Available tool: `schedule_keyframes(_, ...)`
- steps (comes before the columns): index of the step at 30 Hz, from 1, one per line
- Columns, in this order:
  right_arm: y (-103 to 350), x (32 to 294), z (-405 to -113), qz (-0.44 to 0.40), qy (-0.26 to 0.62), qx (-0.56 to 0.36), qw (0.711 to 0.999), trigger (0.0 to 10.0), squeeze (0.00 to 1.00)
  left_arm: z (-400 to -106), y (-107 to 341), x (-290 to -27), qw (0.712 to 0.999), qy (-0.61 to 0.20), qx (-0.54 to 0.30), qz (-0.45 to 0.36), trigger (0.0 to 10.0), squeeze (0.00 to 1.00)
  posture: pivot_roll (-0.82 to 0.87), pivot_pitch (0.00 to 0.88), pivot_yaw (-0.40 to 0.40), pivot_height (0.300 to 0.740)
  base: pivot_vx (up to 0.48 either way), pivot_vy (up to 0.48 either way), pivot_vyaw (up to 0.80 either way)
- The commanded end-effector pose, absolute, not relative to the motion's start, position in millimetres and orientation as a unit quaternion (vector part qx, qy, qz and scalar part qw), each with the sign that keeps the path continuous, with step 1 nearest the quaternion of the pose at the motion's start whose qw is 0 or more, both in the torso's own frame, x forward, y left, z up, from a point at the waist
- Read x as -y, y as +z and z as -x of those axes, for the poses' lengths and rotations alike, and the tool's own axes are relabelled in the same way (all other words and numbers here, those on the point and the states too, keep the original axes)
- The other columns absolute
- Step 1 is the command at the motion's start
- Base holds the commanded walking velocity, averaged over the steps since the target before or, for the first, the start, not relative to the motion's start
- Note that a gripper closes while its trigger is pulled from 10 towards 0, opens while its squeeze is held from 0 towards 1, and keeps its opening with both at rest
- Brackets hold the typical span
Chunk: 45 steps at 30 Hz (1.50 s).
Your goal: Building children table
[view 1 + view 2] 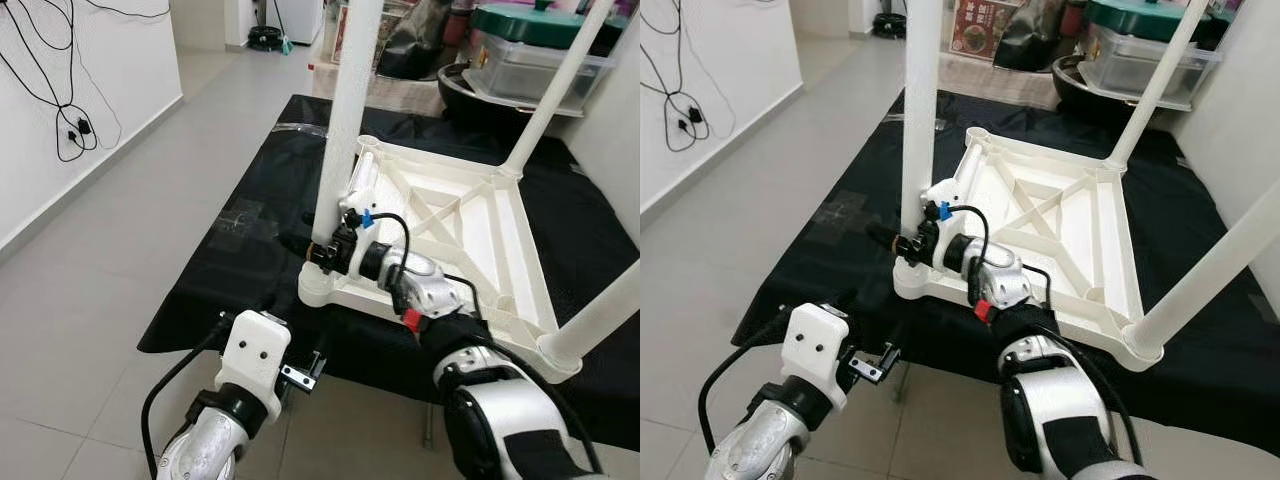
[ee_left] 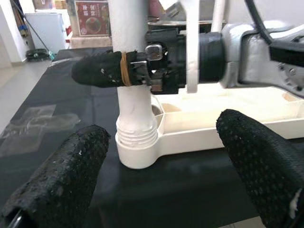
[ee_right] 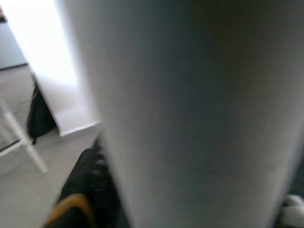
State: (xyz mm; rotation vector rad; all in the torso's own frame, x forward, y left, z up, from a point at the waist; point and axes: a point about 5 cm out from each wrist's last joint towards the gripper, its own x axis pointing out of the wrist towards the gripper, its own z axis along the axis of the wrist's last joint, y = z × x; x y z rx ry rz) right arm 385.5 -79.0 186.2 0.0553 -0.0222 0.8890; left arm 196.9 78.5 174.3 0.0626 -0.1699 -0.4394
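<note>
A white children's table (image 1: 470, 215) lies upside down on a black mat (image 1: 240, 270). Three white legs stand up from its corners: near left (image 1: 345, 100), far right (image 1: 560, 85) and near right (image 1: 610, 315). My right gripper (image 1: 318, 250) is shut on the near left leg just above its threaded socket (image 2: 135, 147); one of its black fingers (image 2: 97, 69) wraps the leg (image 3: 190, 114). My left gripper (image 2: 159, 164) hangs open low in front of that corner, with its two fingers apart on either side of the socket and touching nothing.
Grey tile floor (image 1: 90, 300) runs along the mat's left and near sides. A white wall with black cables (image 1: 65, 110) stands at the left. Plastic storage bins (image 1: 530, 55) and bags crowd the back right behind the table.
</note>
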Motion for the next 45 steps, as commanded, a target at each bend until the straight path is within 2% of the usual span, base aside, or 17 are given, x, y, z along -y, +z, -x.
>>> schedule_keyframes(1,189,76,-389,-0.03,0.397,0.018,0.917,0.0,0.0,-197,176,-79,0.972,-0.215,0.089,-0.036,10.0,0.0,0.12,0.065,-0.126,0.74,0.0,0.0,0.0)
schedule_keyframes(3,183,86,-393,-0.057,0.329,0.01,0.943,0.0,0.0,-198,179,-81,0.972,-0.209,0.096,-0.037,10.0,0.0,0.12,0.063,-0.126,0.74,0.0,0.0,0.0)
schedule_keyframes(8,174,101,-397,-0.044,0.248,-0.002,0.968,0.0,0.0,-200,181,-84,0.974,-0.2,0.102,-0.04,10.0,0.0,0.12,0.062,-0.124,0.74,0.0,0.0,0.0)
schedule_keyframes(11,169,128,-400,-0.029,0.073,-0.009,0.997,0.0,0.0,-201,182,-86,0.974,-0.193,0.106,-0.044,10.0,0.0,0.12,0.059,-0.121,0.74,0.0,0.0,0.0)
schedule_keyframes(12,169,128,-400,-0.029,0.073,-0.009,0.997,0.0,0.0,-201,182,-86,0.974,-0.193,0.106,-0.044,10.0,0.0,0.12,0.059,-0.121,0.74,0.0,0.0,0.0)
schedule_keyframes(14,163,145,-393,-0.046,-0.086,-0.021,0.995,0.0,0.0,-203,183,-87,0.975,-0.189,0.107,-0.045,10.0,0.0,0.11,0.055,-0.119,0.74,0.0,0.0,0.0)
schedule_keyframes(20,163,132,-383,-0.066,-0.133,-0.011,0.989,0.0,0.0,-202,182,-85,0.975,-0.192,0.106,-0.046,10.0,0.0,0.12,0.052,-0.119,0.74,0.0,0.0,0.0)
schedule_keyframes(25,174,107,-383,-0.084,-0.086,0.023,0.992,0.6,0.0,-202,181,-86,0.975,-0.191,0.104,-0.048,10.0,0.0,0.12,0.047,-0.12,0.74,0.0,0.0,0.0)
schedule_keyframes(26,180,99,-383,-0.086,-0.048,0.049,0.994,10.0,0.0,-202,181,-86,0.975,-0.191,0.103,-0.047,10.0,0.0,0.12,0.047,-0.116,0.74,0.0,0.0,0.0)
schedule_keyframes(27,184,93,-383,-0.086,-0.022,0.067,0.994,10.0,0.0,-202,180,-86,0.975,-0.191,0.103,-0.047,10.0,0.0,0.12,0.047,-0.116,0.74,0.0,0.0,0.0)
schedule_keyframes(28,187,91,-383,-0.083,0.003,0.085,0.993,10.0,1.0,-202,180,-86,0.975,-0.191,0.102,-0.047,10.0,0.0,0.12,0.045,-0.119,0.74,0.0,0.0,0.0)
schedule_keyframes(33,189,90,-383,-0.088,0.055,0.097,0.99,10.0,1.0,-202,180,-85,0.975,-0.19,0.101,-0.047,10.0,0.0,0.12,0.05,-0.121,0.74,0.0,0.0,0.0)
schedule_keyframes(34,187,88,-383,-0.09,0.094,0.096,0.987,10.0,0.22,-202,179,-85,0.976,-0.19,0.1,-0.047,10.0,0.0,0.12,0.05,-0.121,0.74,0.0,0.0,0.0)
schedule_keyframes(35,185,86,-383,-0.113,0.134,0.083,0.981,10.0,0.0,-202,179,-85,0.976,-0.19,0.1,-0.048,10.0,0.0,0.12,0.051,-0.119,0.74,0.0,0.0,0.0)
schedule_keyframes(40,185,84,-381,-0.125,0.284,0.068,0.948,10.0,0.0,-203,179,-85,0.976,-0.19,0.099,-0.048,10.0,0.0,0.12,0.055,-0.119,0.74,0.0,0.0,0.0)
schedule_keyframes(44,185,89,-378,-0.12,0.404,0.041,0.906,10.0,0.0,-204,179,-85,0.976,-0.19,0.1,-0.049,10.0,0.0,0.12,0.056,-0.122,0.74,0.0,0.0,0.0)
schedule_keyframes(45,184,88,-375,-0.112,0.457,0.028,0.882,10.0,0.0,-204,179,-85,0.975,-0.19,0.1,-0.049,10.0,0.0,0.12,0.058,-0.123,0.74,0.0,0.0,0.0)
